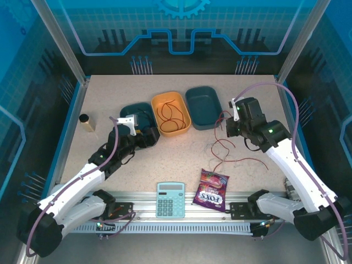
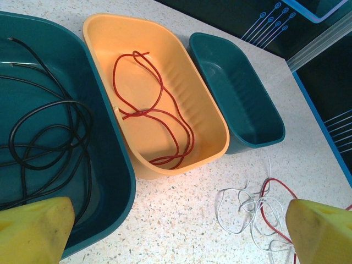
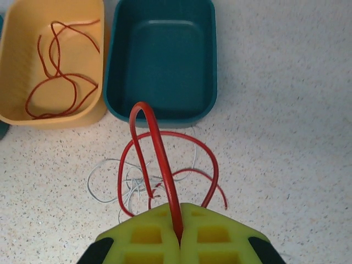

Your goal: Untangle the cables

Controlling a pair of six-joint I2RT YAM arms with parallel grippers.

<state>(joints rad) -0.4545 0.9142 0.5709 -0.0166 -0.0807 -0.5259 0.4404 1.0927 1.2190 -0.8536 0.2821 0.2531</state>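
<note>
My right gripper is shut on a red cable, which rises from the jaws in a tall loop and trails down into a tangle with a thin white cable on the table. From above, the right gripper hangs to the right of the right teal tray and the red cable runs from it to the tabletop. Another red cable lies coiled in the orange tray. A black cable lies in the left teal tray. My left gripper is open, empty, by that tray.
The right teal tray holds nothing. A calculator and a candy bag lie near the front edge. A small dark-capped bottle stands at the far left. Bare table lies right of the tangle.
</note>
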